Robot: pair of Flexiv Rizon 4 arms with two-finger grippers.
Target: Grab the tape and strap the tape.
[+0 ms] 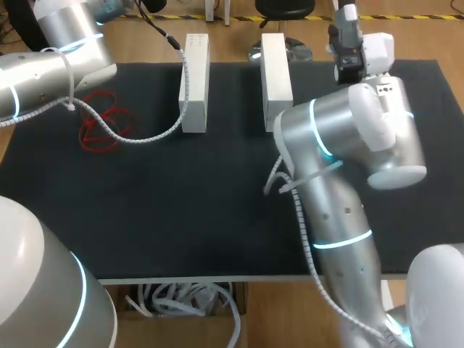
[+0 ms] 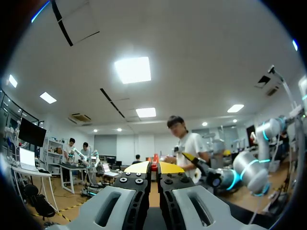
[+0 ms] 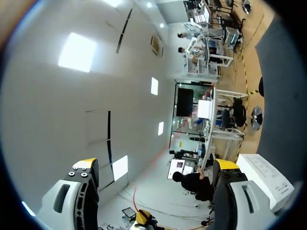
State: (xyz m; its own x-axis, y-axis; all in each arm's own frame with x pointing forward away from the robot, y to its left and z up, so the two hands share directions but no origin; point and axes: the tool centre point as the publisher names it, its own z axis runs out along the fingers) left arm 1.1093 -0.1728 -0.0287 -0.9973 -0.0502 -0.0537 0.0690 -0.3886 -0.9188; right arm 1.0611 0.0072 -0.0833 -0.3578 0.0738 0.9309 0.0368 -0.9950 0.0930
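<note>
My left gripper [image 2: 154, 167] is closed, its yellow tips pinching a sliver of red tape [image 2: 154, 161] between them. In the head view, the rest of the red tape [image 1: 104, 125] lies in one loose tangle on the black mat [image 1: 203, 210] at my left. It is well apart from my right gripper [image 3: 155, 164], whose fingers are spread wide. I count two white blocks [image 1: 194, 81], lying parallel at the mat's far edge.

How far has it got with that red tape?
Grabbing looks done: the left gripper is shut with a bit of red pinched between its yellow tips, likely the red tape, most of which lies in loose loops on the table. The right gripper is open, holding nothing. Strapping is all left: nothing wraps the two white blocks.
</note>
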